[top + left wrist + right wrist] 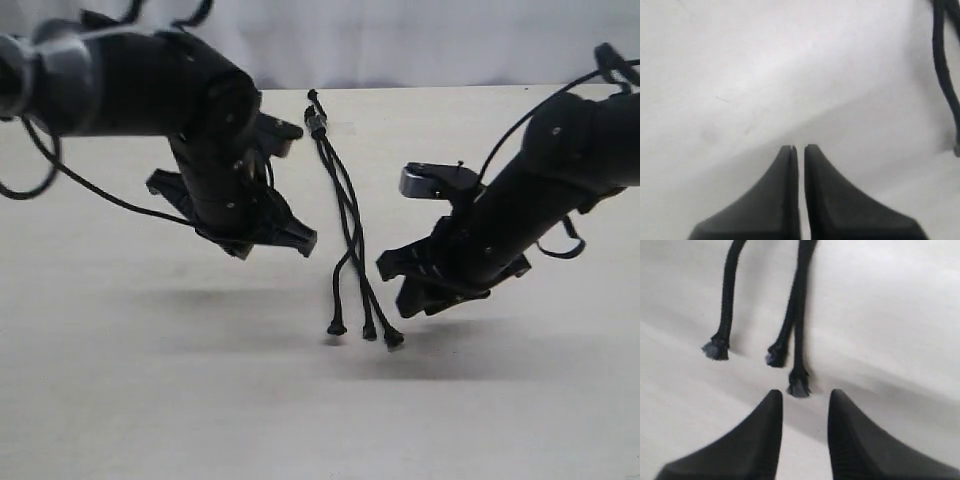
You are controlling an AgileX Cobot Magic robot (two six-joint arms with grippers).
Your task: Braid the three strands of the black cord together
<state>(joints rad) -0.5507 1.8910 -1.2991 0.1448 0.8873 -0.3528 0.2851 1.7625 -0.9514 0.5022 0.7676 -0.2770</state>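
The black cord [340,190] lies along the middle of the pale table, its knot [316,125] at the far end. The three strands cross midway and fan out to flared tips [337,328] near the front. My left gripper [303,240] hovers left of the strands. In the left wrist view it [799,147] is shut on nothing, with one strand [945,65] off to the side. My right gripper [395,283] hangs just right of the tips. Seen from the right wrist, it [805,392] is open, with the nearest tip [799,386] just ahead of its gap and not held.
The table [150,400] is plain and pale, with a white backdrop [420,40] behind its far edge. A short loose cord end [312,97] lies beyond the knot. Thicker robot cables [90,185] hang from the left arm.
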